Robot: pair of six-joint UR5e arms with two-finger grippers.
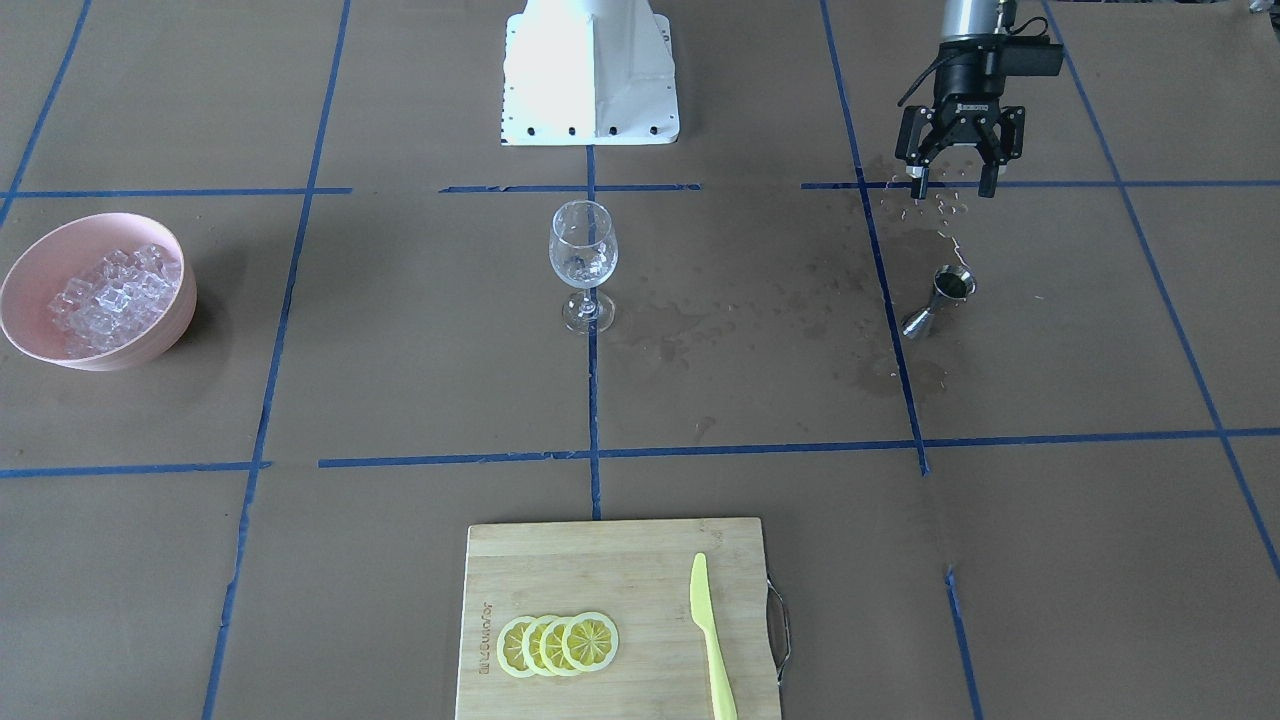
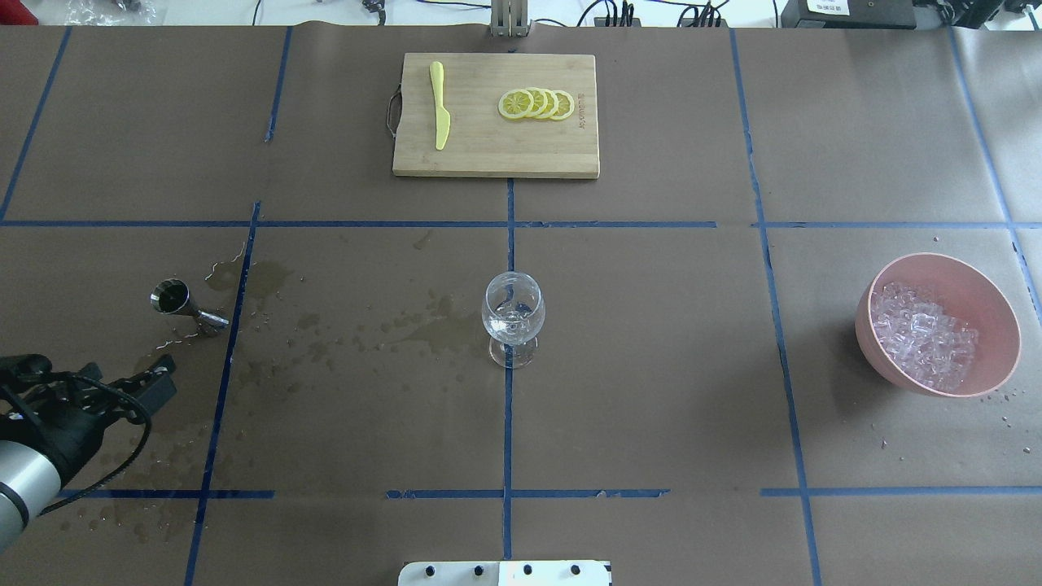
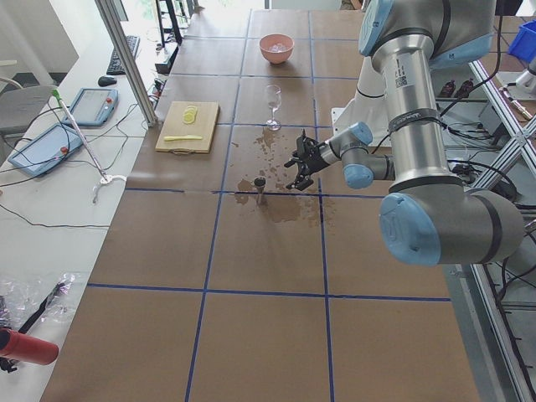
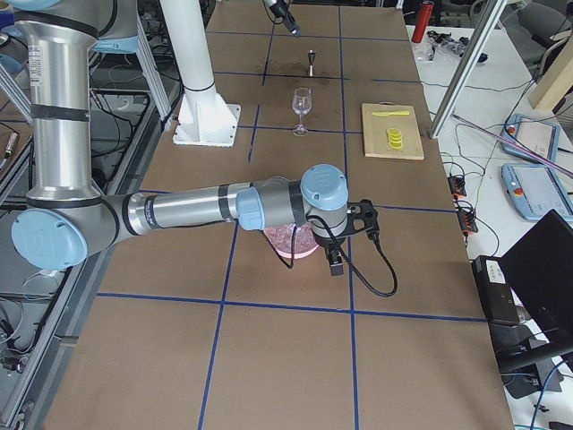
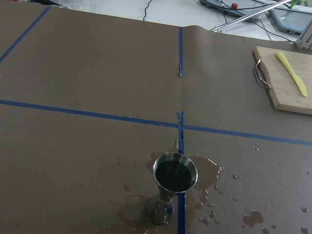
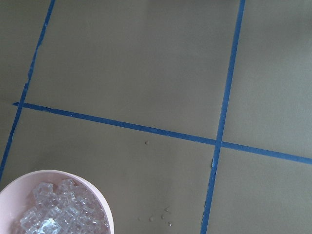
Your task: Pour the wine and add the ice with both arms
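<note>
Jigger (image 1: 940, 298), right of centre in front view: light, wet steel, likely slippery; grip its waist. Jaws of left arm (image 1: 968, 20) apart; of right arm (image 4: 206, 208), cannot tell.

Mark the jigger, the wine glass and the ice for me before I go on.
jigger (image 2: 171, 296): overhead exterior view, on its open upper cup.
wine glass (image 2: 513, 313): overhead exterior view, on the rounded bowl of the glass.
ice (image 2: 924, 342): overhead exterior view, on the middle of the heap of cubes.
</note>
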